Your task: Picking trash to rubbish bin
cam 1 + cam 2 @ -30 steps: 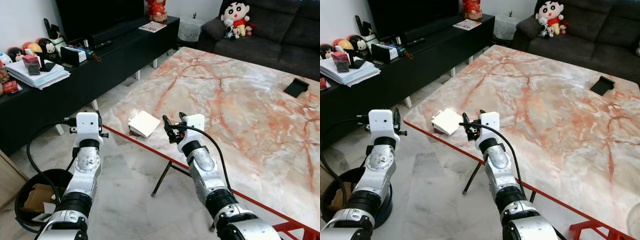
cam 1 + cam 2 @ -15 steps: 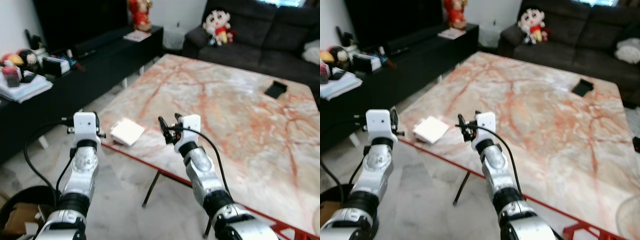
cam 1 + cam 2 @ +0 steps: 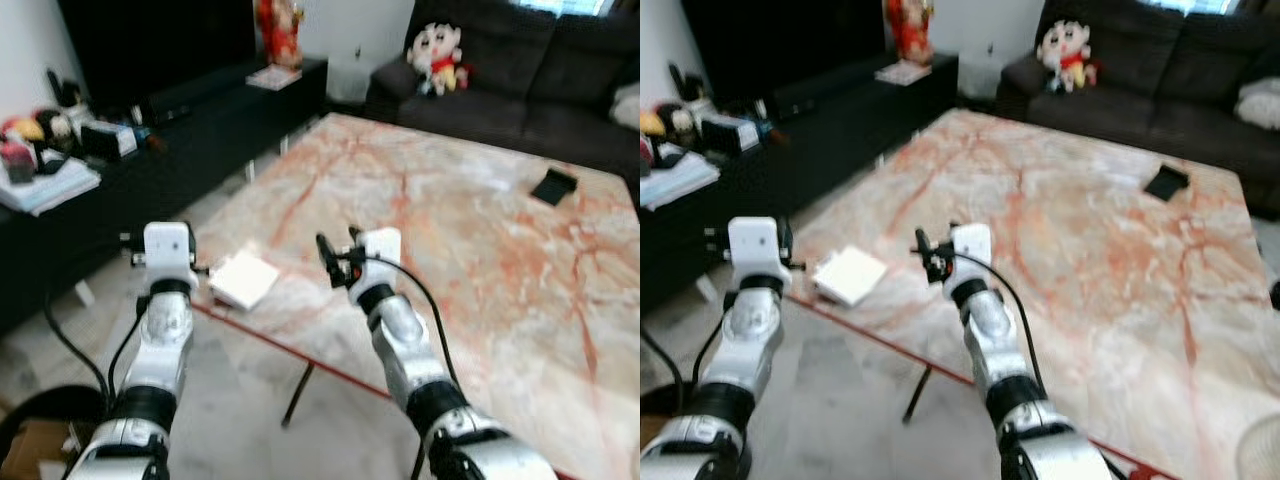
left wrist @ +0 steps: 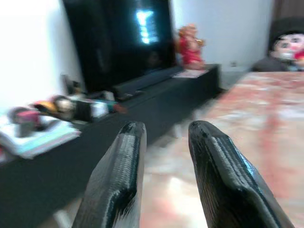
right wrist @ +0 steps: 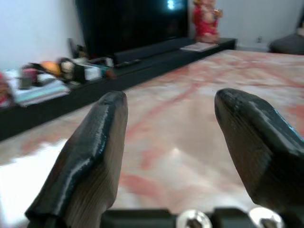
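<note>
A white folded paper lies at the near left corner of the marble worktop, between the left end effector and the right end effector, both empty with fingers spread

You faced a marble-topped table, with a dark sofa beyond and a black TV console along the white wall.

white trash on table corner, claws apart.
</note>
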Motion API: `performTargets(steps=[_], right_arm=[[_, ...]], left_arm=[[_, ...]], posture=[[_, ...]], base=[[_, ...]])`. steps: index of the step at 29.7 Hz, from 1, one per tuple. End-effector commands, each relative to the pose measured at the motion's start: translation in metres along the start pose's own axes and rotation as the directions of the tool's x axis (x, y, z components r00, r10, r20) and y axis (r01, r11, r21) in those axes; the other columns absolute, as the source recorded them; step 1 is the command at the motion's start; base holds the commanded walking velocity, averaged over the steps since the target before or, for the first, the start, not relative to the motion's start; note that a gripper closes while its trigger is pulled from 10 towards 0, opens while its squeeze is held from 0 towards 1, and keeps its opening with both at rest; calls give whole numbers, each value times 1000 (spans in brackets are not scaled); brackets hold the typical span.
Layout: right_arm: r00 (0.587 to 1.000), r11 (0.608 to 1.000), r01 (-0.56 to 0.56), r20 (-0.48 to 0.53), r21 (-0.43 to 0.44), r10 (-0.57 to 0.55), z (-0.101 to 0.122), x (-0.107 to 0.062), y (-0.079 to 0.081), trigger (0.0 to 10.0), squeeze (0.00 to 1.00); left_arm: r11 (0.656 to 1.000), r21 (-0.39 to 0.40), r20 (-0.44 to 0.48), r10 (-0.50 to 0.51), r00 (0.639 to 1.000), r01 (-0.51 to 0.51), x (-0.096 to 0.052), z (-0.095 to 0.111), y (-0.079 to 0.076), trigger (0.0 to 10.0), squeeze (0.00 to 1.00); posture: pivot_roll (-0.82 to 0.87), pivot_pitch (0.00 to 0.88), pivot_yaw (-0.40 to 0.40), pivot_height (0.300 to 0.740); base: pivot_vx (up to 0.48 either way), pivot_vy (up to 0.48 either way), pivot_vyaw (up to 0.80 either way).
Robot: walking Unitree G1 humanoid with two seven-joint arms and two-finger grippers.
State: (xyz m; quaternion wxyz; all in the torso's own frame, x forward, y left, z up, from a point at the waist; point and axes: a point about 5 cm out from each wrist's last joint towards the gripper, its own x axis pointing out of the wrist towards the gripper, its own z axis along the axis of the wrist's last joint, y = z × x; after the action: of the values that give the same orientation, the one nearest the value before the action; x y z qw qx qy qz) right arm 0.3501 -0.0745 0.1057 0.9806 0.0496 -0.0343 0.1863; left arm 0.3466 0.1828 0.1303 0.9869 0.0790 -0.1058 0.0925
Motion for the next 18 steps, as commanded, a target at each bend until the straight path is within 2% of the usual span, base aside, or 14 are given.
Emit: performTargets(steps=[1,13,18], right_arm=[[1000,1000,-1,17,8,0,6,4,2,10000,0],[1000,1000,-5,15,5,4,6,4,2,10000,0],[1000,1000,-6,12,7,6,6,5,3,10000,0]], left_arm=[[1000,6,11,11,1000,-12,3,4,5,10000,0],[1000,5,19,17,1000,-17,3,4,7,10000,0],[1000,5,13,-9,1000,9,0,2,3,10000,0]], posture=[[-4,0,-64,740],[-1,0,-69,740],[3,0,-70,740]], base=[[345,0,0],[341,0,0],[0,0,0]])
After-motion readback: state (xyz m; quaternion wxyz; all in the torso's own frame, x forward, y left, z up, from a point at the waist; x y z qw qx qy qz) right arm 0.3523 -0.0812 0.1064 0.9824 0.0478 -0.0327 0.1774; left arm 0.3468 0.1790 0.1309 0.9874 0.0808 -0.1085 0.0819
